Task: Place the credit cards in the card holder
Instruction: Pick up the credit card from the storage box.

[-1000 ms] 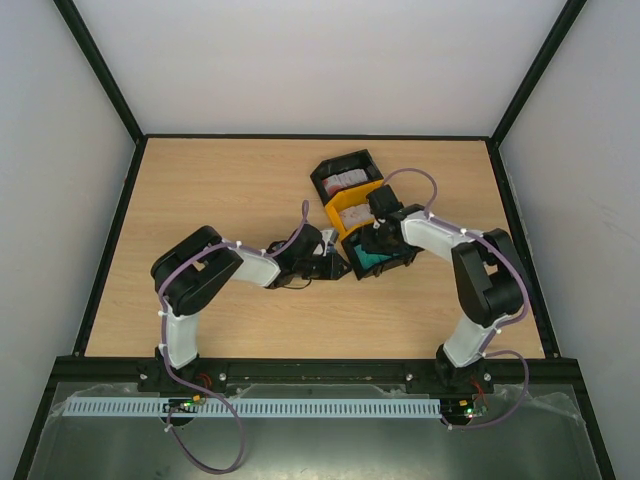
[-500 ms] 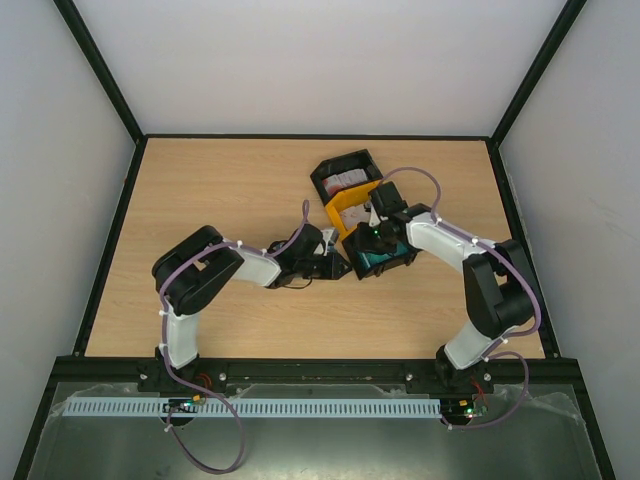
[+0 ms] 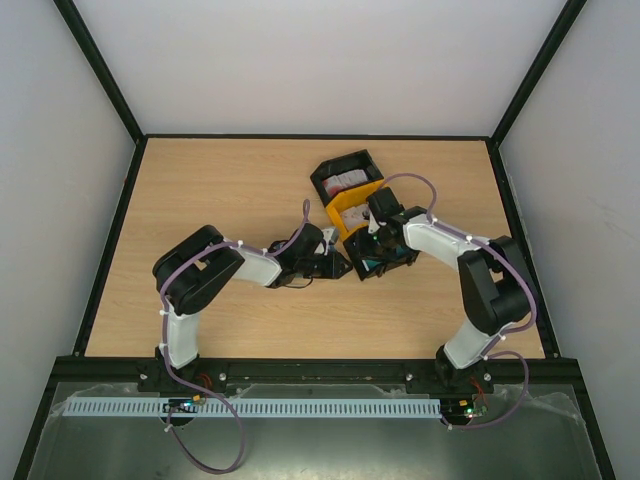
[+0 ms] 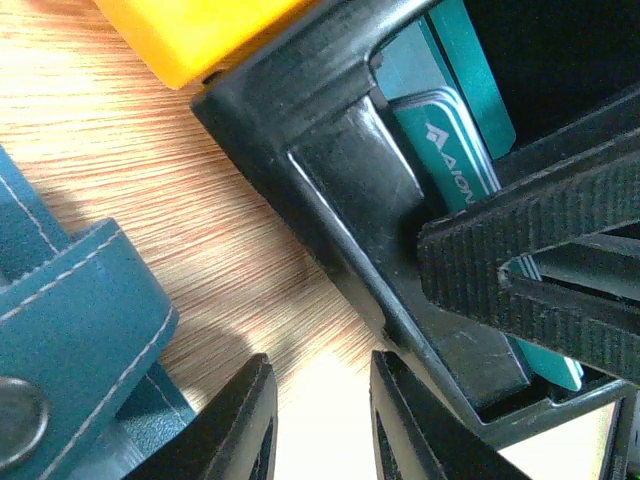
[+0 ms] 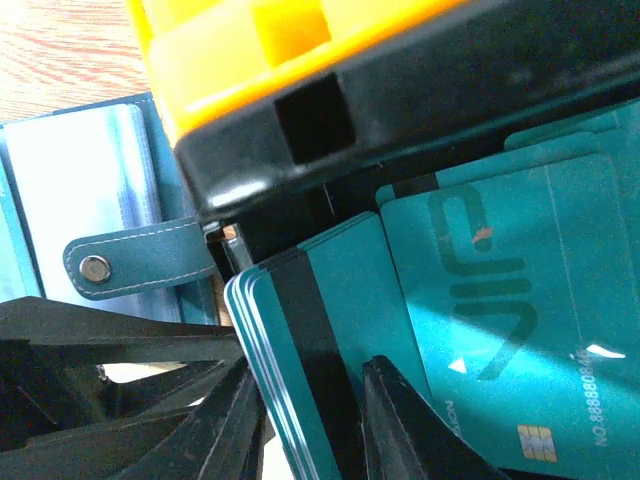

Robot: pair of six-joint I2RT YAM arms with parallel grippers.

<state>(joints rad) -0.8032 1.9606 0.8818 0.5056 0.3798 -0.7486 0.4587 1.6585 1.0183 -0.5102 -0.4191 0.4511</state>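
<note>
Slantwise, credit cards (image 5: 500, 300) in black bin (image 5: 470, 95).

I see my left gripper (image 4: 320, 425), fingers slightly apart over the bare table (image 4: 150, 160), the wallet (image 4: 70, 340) with its strap at lower left, and teal cards (image 4: 452, 165) in the black bin (image 4: 330, 190) below the yellow bin (image 4: 200, 30), with the right gripper (image 4: 468, 278) lying across them

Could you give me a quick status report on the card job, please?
Left gripper slightly open, empty, beside teal-blue folding wallet. Right gripper straddling stacked teal plastic cards, grip unconfirmed. Black plastic bin wall between cards and wallet.
</note>
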